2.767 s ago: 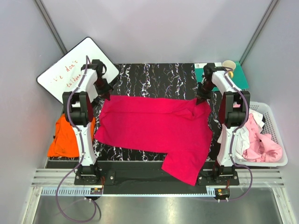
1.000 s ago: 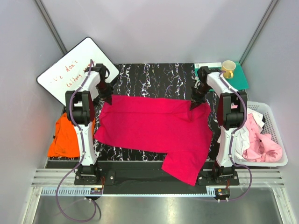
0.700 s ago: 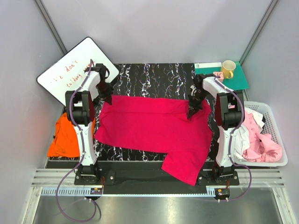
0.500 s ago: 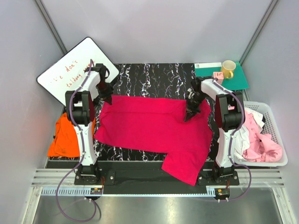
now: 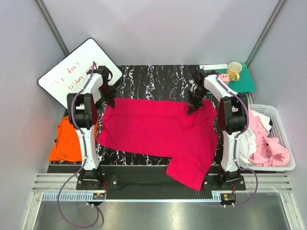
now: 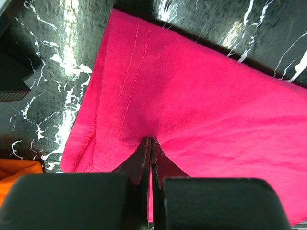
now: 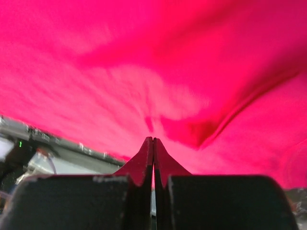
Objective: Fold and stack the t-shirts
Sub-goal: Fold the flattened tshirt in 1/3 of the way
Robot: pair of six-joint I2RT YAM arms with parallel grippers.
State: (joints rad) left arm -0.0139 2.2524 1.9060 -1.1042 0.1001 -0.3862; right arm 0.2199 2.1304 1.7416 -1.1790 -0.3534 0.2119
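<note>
left gripper [image 5: 110, 101] pinching shirt [image 5: 153, 129] far corner | right gripper [image 5: 191, 109] pinching far edge | fold: move both level, cloth taut

Red handwriting ran in two slanted lines across the whiteboard [image 5: 67, 72] leaning at the far left: the first line read something like "we don't" and the second "talking", with the rest not legible. A small pink note [image 5: 223, 76] beside the yellow mug [image 5: 234, 70] carried dark marks too small to read.
</note>
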